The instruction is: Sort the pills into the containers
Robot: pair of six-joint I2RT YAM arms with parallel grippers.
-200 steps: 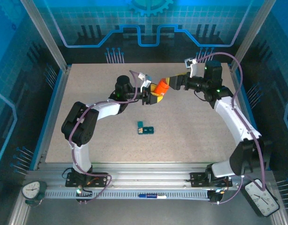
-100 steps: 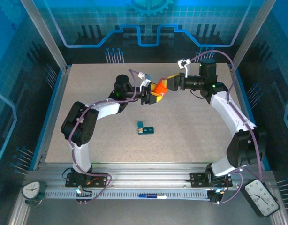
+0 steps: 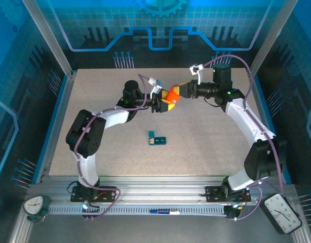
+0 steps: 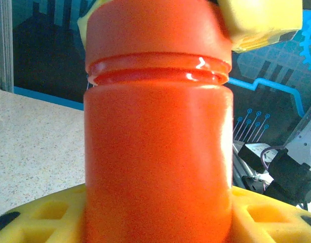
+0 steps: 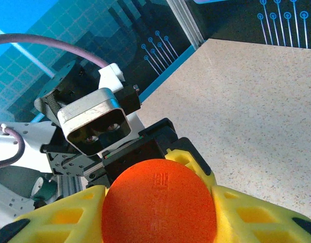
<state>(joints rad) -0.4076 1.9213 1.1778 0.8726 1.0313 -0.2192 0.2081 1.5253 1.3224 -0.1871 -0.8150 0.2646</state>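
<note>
Grips an orange bottle [image 3: 170, 95] by the lower body in the left gripper [image 3: 164, 103], yellow fingers [image 4: 72, 200] pressed to either side. Holds it clear of the table [image 3: 206, 147] at the far middle, cap end pointing right. Meets it from the right with the right gripper [image 3: 184, 90], fingers [image 5: 226, 202] closed against both sides of the round cap [image 5: 158, 202] with no gap to be seen. Leaves the containers [image 3: 157, 138], a short dark-teal strip of joined cells, flat on the table nearer in, about midway left to right and well apart from both grippers. Shows no loose pills anywhere; cannot see through the orange wall to any inside.

Going by looks: light, stiff plastic, glossy on the body, so likely to slip or spin under a twist. Best taken low on the straight wall, below the ridged neck [image 4: 158, 71], with the cap caught squarely across its widest part. Probably calls for a firm squeeze on the body during the turn, yet not hard enough to flex the wall. Once open, better tipped slowly, to avoid spilling small pills past such tiny cells. Worth minding the strip too: light, easily nudged aside.
</note>
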